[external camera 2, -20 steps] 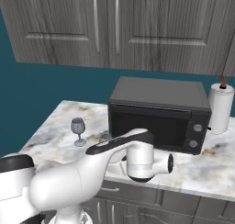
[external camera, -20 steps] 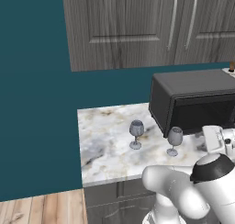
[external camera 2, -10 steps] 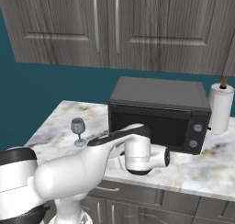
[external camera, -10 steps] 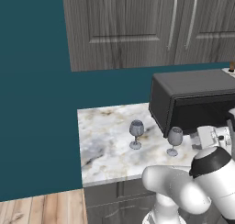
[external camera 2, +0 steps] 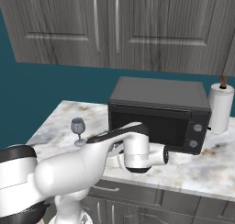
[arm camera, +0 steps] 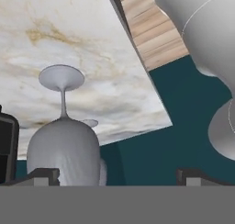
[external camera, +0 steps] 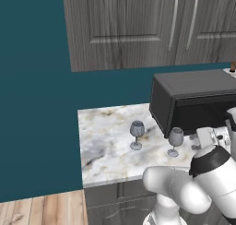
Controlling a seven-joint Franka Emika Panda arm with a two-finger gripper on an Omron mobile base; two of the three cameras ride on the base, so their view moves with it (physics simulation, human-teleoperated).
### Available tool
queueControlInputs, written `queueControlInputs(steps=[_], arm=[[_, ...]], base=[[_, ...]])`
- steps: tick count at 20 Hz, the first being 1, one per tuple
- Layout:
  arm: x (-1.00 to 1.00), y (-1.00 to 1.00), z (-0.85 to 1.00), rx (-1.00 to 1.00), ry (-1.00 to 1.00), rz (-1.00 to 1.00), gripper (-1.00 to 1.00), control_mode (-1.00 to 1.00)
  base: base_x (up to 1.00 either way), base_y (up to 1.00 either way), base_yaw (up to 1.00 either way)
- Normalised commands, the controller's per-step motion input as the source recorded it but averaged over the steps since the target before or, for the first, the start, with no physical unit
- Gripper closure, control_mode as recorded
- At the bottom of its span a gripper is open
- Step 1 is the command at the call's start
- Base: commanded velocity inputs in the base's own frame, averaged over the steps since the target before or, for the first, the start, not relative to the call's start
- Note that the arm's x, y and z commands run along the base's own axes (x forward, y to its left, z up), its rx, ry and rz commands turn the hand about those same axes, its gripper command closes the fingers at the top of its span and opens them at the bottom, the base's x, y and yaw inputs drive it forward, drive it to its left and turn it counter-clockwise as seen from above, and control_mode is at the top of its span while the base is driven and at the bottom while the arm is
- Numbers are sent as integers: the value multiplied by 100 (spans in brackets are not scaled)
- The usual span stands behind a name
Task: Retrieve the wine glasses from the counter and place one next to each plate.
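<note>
Beside the microwave, the released gripper should center on the nearer glass before clenching.

2 base cams look down from behind the arm, left and right, sharing the desk; hand cam sits rolled, close to 1 glass.

Over the last second the white robot arm has swung: in the right base view its forearm and wrist, once at centre right, now sit closer to the centre. In the left base view, the hand at the right edge has edged closer to the nearer translucent grey-blue stemmed wine glass.
</note>
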Motion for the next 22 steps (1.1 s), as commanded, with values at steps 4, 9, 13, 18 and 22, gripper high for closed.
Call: queueControlInputs(steps=[4,9,13,18,22], arm=[[0,6,-11,-2,0,0,-100,-100],[3,13,-21,-2,0,0,-100,-100],[12,6,-24,0,0,0,-100,-100],[6,0,-11,0,0,0,-100,-100],[5,5,-14,0,1,0,-100,-100]], base=[[0,0,0],[0,0,0],[0,0,0],[0,0,0],[0,0,0]])
